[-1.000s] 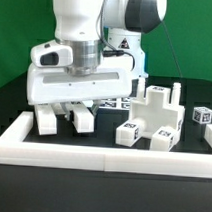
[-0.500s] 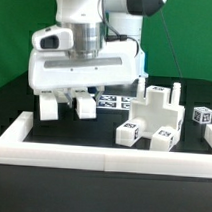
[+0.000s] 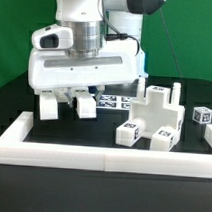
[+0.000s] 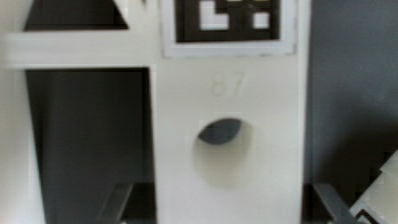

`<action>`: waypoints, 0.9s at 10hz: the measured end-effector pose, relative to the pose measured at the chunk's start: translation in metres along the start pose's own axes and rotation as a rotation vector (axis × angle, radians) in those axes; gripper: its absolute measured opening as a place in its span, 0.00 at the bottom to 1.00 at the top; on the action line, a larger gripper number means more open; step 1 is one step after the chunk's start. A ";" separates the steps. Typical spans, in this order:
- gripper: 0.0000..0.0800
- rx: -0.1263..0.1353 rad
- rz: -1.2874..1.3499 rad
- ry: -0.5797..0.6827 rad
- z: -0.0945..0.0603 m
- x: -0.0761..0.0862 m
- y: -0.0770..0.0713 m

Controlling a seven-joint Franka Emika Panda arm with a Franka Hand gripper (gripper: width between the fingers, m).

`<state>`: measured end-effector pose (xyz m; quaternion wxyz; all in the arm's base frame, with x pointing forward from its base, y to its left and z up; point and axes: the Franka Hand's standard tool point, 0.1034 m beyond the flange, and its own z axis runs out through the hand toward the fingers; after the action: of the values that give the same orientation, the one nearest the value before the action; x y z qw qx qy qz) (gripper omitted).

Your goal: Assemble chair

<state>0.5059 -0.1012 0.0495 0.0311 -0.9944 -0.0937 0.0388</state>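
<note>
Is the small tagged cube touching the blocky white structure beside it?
No, the small tagged cube sits apart from the blocky white structure, with a dark gap showing between them.

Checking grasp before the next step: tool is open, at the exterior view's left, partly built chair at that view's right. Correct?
Not open: the wrist view shows the tool shut on a white tagged chair part. The rest holds: tool left, partly built chair right in the exterior view.
</note>
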 end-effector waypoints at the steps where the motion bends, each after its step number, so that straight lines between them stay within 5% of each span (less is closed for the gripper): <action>1: 0.36 0.008 0.097 -0.003 -0.009 0.001 -0.006; 5: 0.36 0.027 0.206 0.001 -0.037 0.006 -0.029; 9: 0.36 0.029 0.245 -0.002 -0.035 0.005 -0.032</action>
<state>0.5077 -0.0709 0.0864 0.0403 -0.9978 0.0293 0.0448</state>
